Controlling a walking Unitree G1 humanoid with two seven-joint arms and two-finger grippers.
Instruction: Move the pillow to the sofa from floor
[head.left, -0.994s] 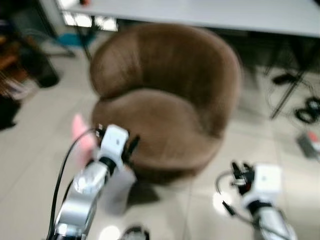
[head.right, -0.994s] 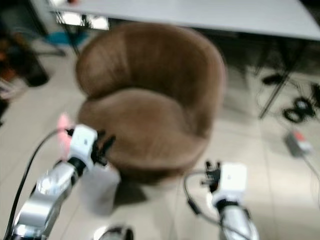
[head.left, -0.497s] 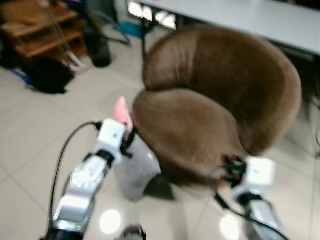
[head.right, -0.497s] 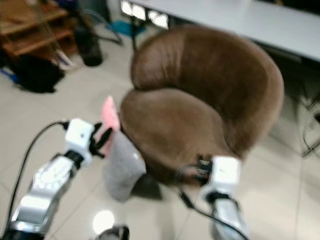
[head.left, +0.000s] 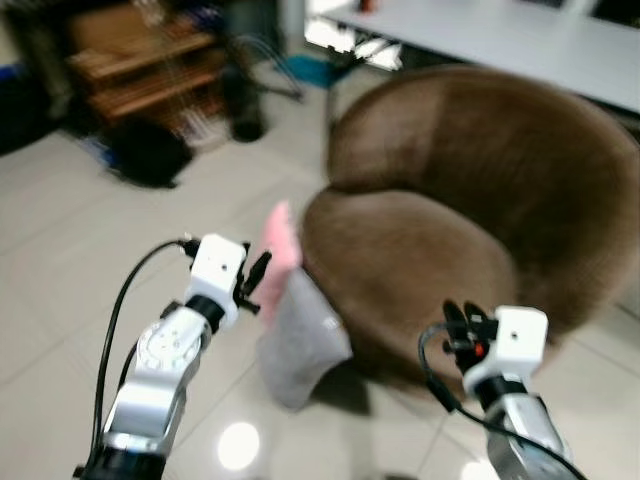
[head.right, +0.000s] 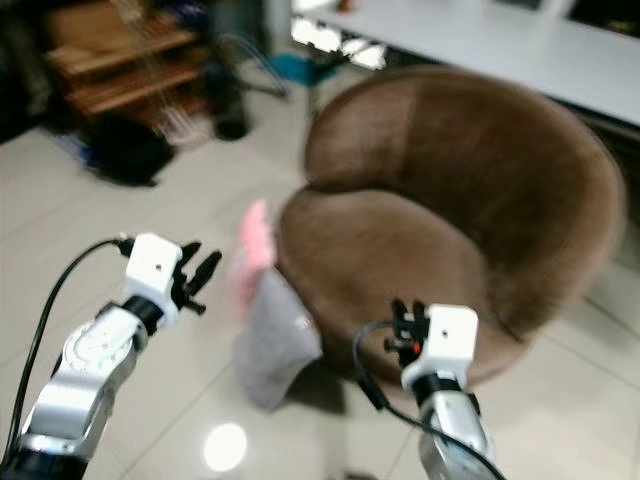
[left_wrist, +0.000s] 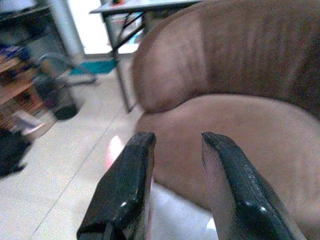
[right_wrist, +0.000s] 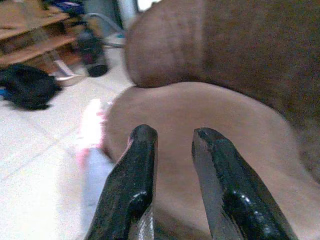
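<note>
The pillow (head.left: 298, 325), grey with a pink upper end, stands on the floor (head.left: 60, 270) leaning against the front of the brown sofa (head.left: 470, 220). The left gripper (head.left: 256, 282) hangs in the air just beside the pillow's pink end, on the side away from the sofa; its fingers (left_wrist: 125, 190) stand a little apart with nothing between them. The right gripper (head.left: 452, 325) is raised before the sofa's front edge, fingers (right_wrist: 131, 185) likewise parted and empty.

The eye views take in the whole sofa, a grey table (head.left: 520, 40) behind it, and a wooden shelf (head.left: 140, 70) and a dark bag (head.left: 145, 155) far off to its left. The wrist views look close over the seat, with only pink and grey parts of the pillow beside it. Everything is blurred; the pillow's lower edge is hard to trace, and the shelf's contents cannot be made out.
</note>
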